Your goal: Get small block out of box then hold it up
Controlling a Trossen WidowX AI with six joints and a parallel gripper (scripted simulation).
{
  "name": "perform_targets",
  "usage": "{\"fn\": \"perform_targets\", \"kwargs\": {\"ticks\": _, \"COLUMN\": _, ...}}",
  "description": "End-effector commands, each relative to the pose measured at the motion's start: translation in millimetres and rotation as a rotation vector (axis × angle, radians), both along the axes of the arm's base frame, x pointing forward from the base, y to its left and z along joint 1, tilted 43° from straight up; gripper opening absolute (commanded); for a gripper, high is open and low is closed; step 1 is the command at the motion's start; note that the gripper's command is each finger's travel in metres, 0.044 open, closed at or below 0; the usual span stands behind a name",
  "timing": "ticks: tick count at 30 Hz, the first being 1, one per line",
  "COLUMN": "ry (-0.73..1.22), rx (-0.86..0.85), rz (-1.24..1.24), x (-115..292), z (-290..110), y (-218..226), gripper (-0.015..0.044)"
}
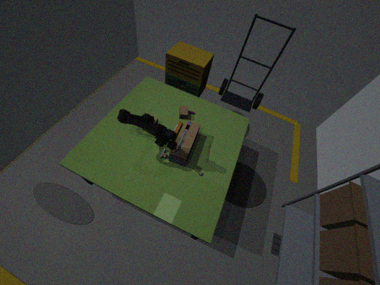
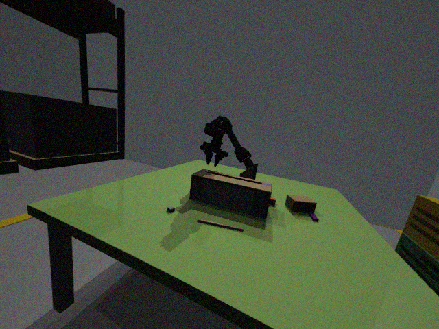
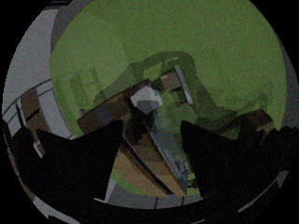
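The long brown box [image 1: 188,139] [image 2: 230,192] lies in the middle of the green table [image 1: 107,159] [image 2: 319,276]. My gripper [image 1: 168,143] [image 2: 213,163] [image 3: 152,125] is open and empty. It hangs a little above the box's near-left end, fingers pointing down. A small pale block [image 1: 164,154] [image 3: 146,96] seems to lie by that end of the box, just beyond my fingertips in the wrist view; the picture is too dark to be sure. The box hides that spot in the exterior view.
A small grey cube [image 1: 200,173] [image 2: 171,209] and a thin rod [image 1: 209,151] [image 2: 220,225] lie on the box's far side. A small brown carton [image 1: 184,111] [image 2: 300,203] and a purple piece lie past its other end, and an orange piece lies beside the box near that end.
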State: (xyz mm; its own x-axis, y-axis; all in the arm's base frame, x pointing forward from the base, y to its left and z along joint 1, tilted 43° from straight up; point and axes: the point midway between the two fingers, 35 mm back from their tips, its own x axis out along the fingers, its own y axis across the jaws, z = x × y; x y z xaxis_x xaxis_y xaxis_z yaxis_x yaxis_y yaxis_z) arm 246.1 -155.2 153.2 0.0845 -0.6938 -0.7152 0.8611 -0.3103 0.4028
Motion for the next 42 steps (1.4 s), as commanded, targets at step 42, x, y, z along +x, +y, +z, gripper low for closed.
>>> {"fn": "perform_targets", "kwargs": {"ticks": 42, "ry": -0.860, "rx": 0.183, "rz": -0.688, "x": -28, "z": -63, "y": -79, "gripper": 0.0285}}
